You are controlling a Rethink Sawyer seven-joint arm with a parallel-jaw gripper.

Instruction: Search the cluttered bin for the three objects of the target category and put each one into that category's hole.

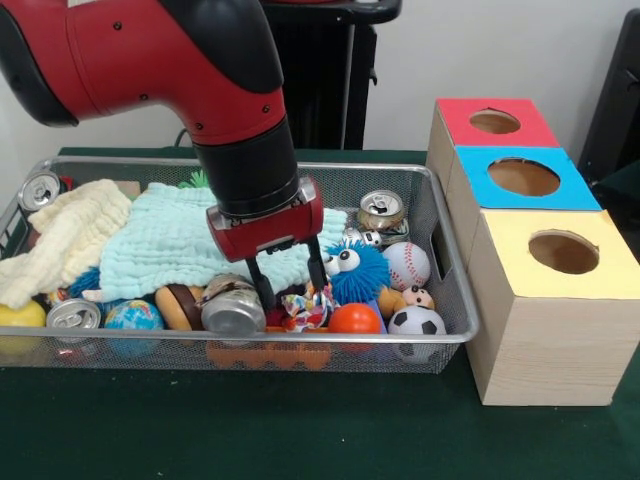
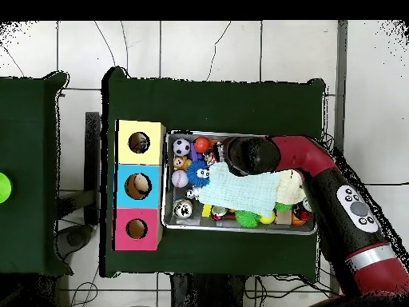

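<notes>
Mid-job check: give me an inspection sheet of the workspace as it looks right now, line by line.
Surface: dark green table cover under bin and boxes.
Job's things: wire mesh bin; red box, blue box and yellow box in a row, each with a round hole on top; in the overhead view something pale shows inside the blue box's hole.
Clutter: light blue cloth, cream cloth, soda cans, baseball, soccer ball, orange ball, fuzzy blue toy.
Grippers: gripper open, down in the bin beside a can.
Cables: on the floor, overhead view.
Surroundings: white wall, tiled floor.
</notes>
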